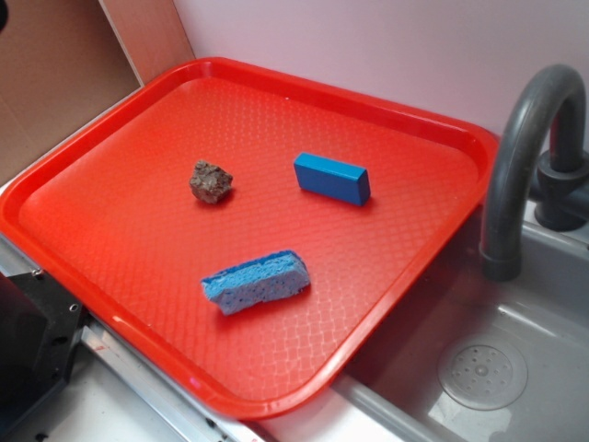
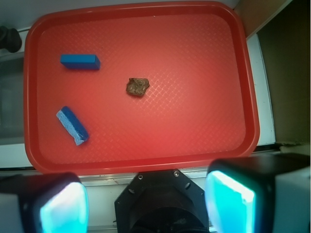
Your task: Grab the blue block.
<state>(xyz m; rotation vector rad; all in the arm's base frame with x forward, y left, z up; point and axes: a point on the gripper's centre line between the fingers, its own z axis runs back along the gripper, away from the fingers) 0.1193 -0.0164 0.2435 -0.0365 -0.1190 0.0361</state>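
Note:
The blue block is a small sharp-edged brick lying flat on the red tray, toward its far right side. From the wrist view the blue block sits at the upper left of the tray. My gripper hangs high above the tray's near edge, over the robot base, well away from the block. Its two cyan pads stand wide apart with nothing between them. The gripper itself does not show in the exterior view.
A lighter blue sponge lies near the tray's front, also the sponge in the wrist view. A brown rock sits mid-tray. A grey faucet and sink stand right of the tray. The black robot base is below the gripper.

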